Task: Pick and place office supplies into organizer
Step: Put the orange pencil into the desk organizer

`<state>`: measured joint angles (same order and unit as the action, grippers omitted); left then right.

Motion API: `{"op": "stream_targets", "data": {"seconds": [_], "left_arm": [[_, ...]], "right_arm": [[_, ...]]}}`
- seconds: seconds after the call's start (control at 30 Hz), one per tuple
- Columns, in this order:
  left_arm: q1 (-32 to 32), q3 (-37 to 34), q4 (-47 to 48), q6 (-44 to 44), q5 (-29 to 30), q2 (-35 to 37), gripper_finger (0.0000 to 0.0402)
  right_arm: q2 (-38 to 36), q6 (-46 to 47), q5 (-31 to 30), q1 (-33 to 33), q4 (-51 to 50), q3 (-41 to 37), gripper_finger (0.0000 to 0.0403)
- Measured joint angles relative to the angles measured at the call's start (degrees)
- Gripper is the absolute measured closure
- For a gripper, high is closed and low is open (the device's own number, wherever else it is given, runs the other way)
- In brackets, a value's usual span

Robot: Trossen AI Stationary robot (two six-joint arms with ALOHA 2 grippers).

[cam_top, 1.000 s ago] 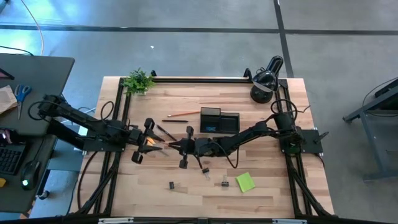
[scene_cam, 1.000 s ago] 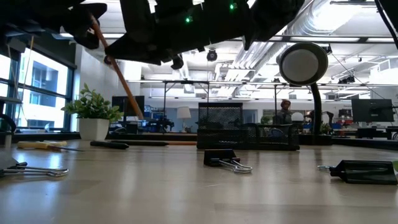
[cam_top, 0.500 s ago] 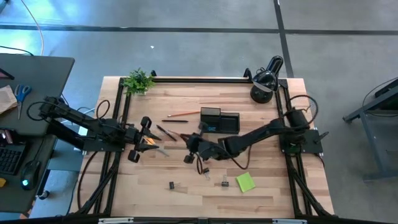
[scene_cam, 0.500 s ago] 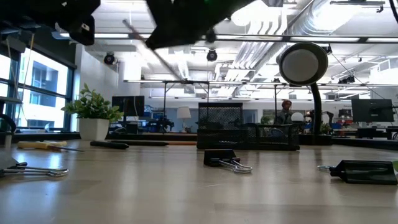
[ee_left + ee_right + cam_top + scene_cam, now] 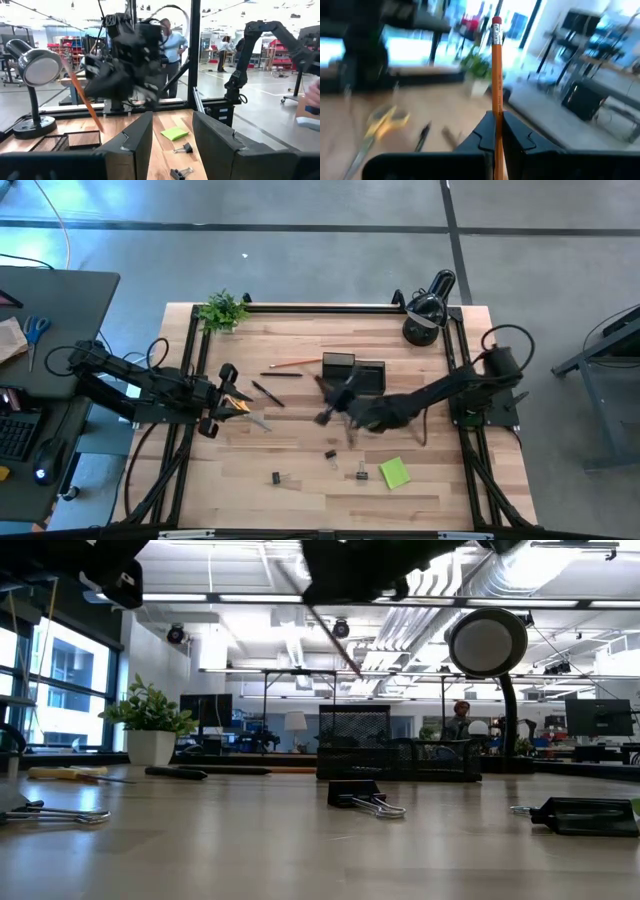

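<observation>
An orange pencil (image 5: 496, 75) with a red eraser tip stands clamped upright in the right gripper (image 5: 495, 131) above the table beside the black mesh organizer (image 5: 354, 372), with binder clips (image 5: 330, 454) and the lime-green sticky pad (image 5: 394, 473) lying nearby

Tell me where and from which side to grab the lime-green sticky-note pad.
Come straight down on the lime-green square sticky-note pad and pinch two opposite straight edges. It lies flat on the wooden table, turned corner-on, so rotate the wrist to match. The nearer right gripper is shut on an orange pencil.
</observation>
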<state>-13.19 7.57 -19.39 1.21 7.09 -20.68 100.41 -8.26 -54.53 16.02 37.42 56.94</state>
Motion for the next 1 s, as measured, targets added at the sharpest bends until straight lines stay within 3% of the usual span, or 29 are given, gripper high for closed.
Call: {"op": "stream_targets", "data": {"seconds": [0.13, 0.27, 0.4, 0.67, 1.0], "left_arm": [[0.02, 0.00, -0.04, 0.00, 0.00, -0.21, 0.0273], [0.02, 0.00, -0.09, 0.00, 0.00, -0.46, 0.0273], [0.02, 0.00, -0.10, 0.00, 0.02, -1.59, 0.0273], [0.04, 0.00, -0.93, 0.00, 1.11, -3.63, 0.0273], [0.04, 0.00, -0.84, 0.00, 1.11, -3.60, 0.0273]], "right_arm": [[-3.18, -7.58, 4.02, -2.60, 24.60, -12.16, 0.0402], [-3.40, -7.09, 9.76, -7.31, 36.28, -20.43, 0.0402], [-3.31, -3.74, 14.76, -11.93, 37.32, -23.47, 0.0402], [-3.31, -5.49, 22.95, -16.67, 36.43, -21.08, 0.0402], [-3.27, -1.84, 23.76, -19.76, 29.13, -22.26, 0.0402]]}}
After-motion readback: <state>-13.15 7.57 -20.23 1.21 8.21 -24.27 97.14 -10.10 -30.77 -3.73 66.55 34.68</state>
